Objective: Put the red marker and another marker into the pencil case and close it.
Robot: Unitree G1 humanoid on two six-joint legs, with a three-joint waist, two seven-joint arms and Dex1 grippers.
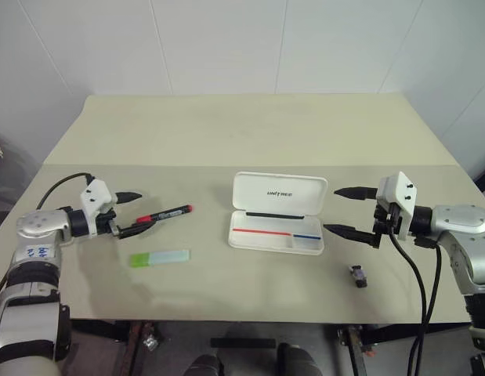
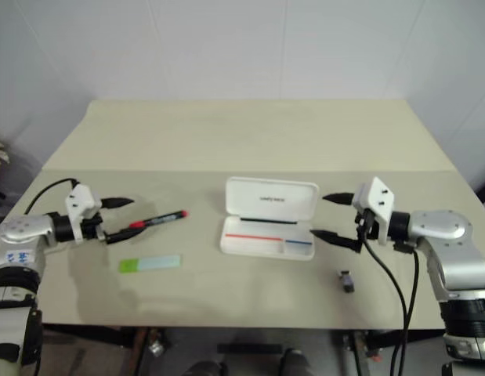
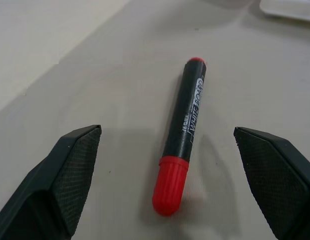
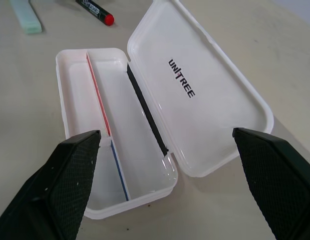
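White wall panels backed a beige table (image 1: 250, 133), w/ the pencil case (image 1: 277, 213) lying open mid-table, lid propped up, tray empty. Nothing was packed yet: the red marker (image 1: 165, 214) lay on the table left of the case, and the green highlighter (image 1: 159, 258) lay flat nearer the front edge, apart from it. Left gripper (image 1: 135, 213) had its jaws spread wide, straddling the marker's red cap end w/o clamping. Right gripper (image 1: 345, 210) hung just beside the case's right end, jaws apart, holding nothing. So grasp, both inserts and lid closing all remained. A small dark stubby object (image 1: 358, 275) sat front-right, clear of the likely path; nothing blocked the case.
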